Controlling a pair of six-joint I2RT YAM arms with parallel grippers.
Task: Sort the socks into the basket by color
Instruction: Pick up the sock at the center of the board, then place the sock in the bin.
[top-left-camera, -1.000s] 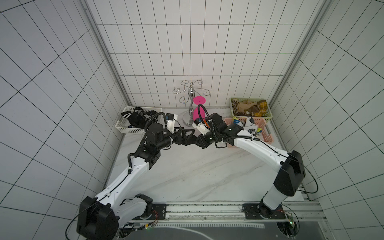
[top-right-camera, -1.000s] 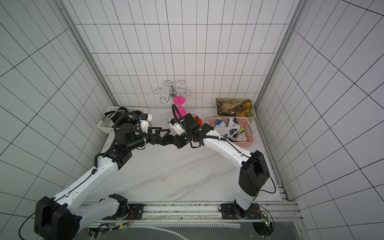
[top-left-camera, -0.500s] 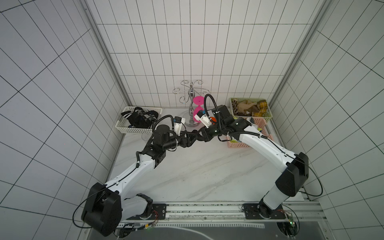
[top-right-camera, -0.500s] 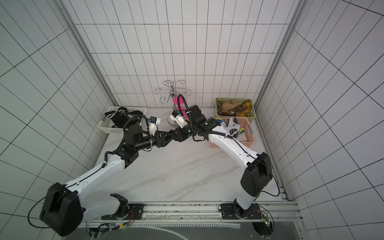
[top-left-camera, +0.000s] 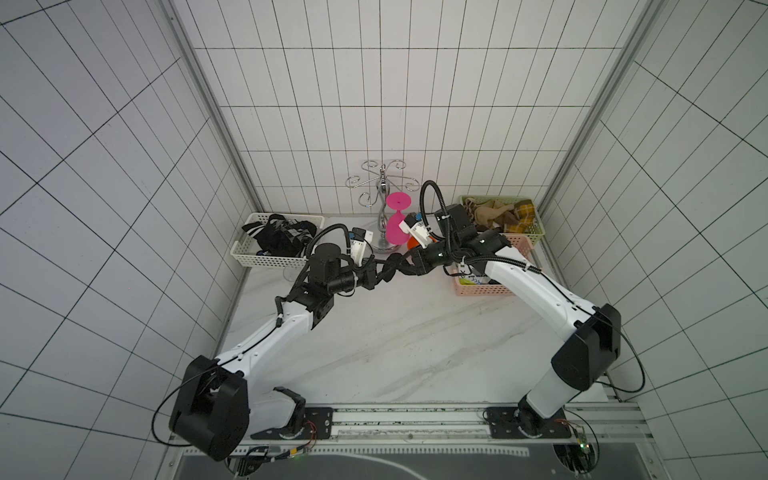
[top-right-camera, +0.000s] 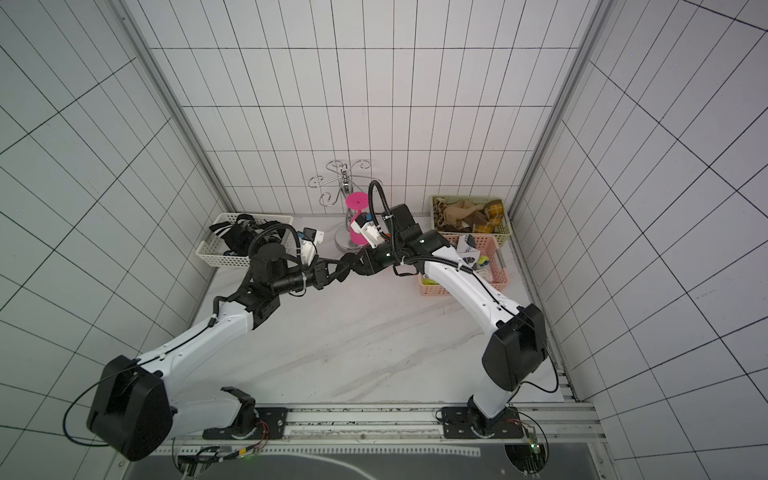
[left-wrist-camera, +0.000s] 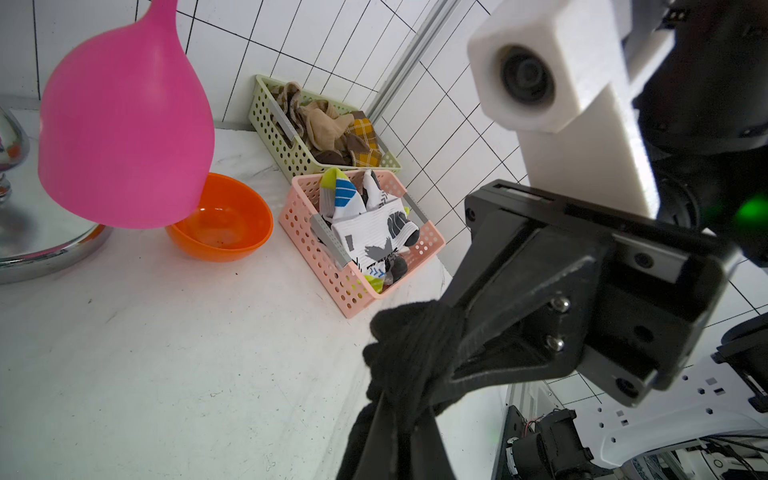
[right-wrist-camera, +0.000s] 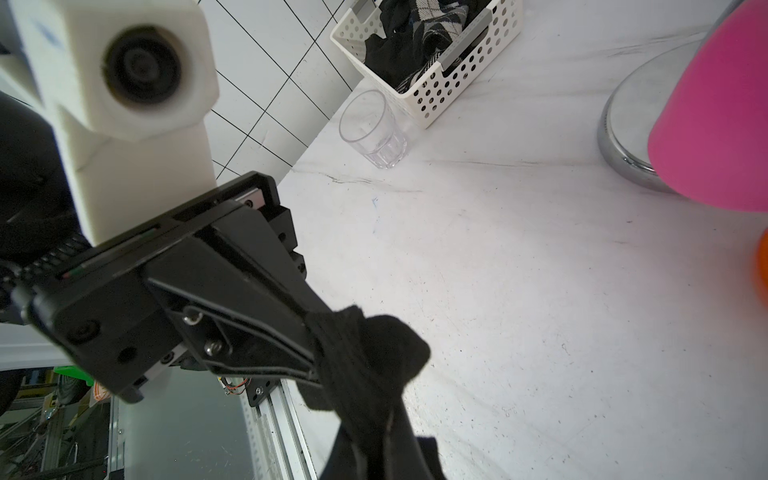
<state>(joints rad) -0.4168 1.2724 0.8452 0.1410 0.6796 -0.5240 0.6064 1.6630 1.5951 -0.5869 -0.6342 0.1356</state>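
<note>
Between the two claw tips, clear of the tabletop (top-left-camera: 395, 332): black sock (left-wrist-camera: 409, 353), bunched, spanning left claw (right-wrist-camera: 318, 351) and right claw (left-wrist-camera: 446, 353), which sit nearly nose to nose. The step in hand reads as a handover, right to left.

Left claw is clamped on the sock. The right wrist view shows fabric pinched at its tips, with a tail hanging below. Right claw's jaws sit around the other end of the bunch, but can't tell whether they're pinching or slack.

Doing it well:
- Right claw opens fully and backs out along its own axis before left pulls, or the knit stretches or snags.
- Pink goblet (left-wrist-camera: 124, 124) and orange bowl (left-wrist-camera: 224, 224) sit close behind the claws, toward the back wall, so the back-out should stay clear of them.
- Left holds position until the fabric is visibly free.

Target looks like the white basket (top-left-camera: 249, 259), behind the left claw on its own arm's side, with dark socks (top-left-camera: 278, 239) in it. Clear glass (right-wrist-camera: 374, 129) stands just beside that basket's near side. Left should carry high, come down over the basket's middle, and let go only once the tail is inside the rim.
</note>
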